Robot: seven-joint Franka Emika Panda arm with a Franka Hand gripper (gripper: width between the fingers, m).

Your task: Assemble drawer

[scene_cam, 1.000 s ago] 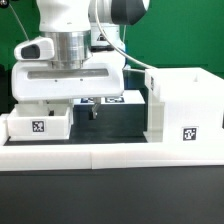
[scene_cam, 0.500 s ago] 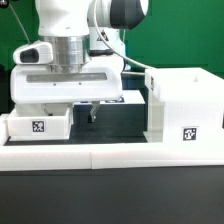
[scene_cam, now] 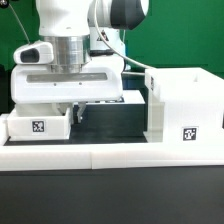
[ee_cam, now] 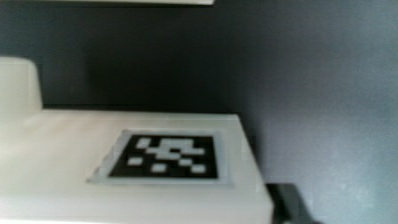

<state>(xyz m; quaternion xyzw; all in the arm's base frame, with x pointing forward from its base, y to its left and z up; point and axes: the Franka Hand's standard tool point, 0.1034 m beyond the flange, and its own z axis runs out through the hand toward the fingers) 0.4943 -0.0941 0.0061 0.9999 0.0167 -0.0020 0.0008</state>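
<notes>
Since tool (scene_cam: 79, 110) stayed in place — now beside tray (scene_cam: 20, 127); grip unclear.

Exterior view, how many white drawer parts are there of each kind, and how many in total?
Box shell: 1
Shallow trays: 2
Total: 3
</notes>
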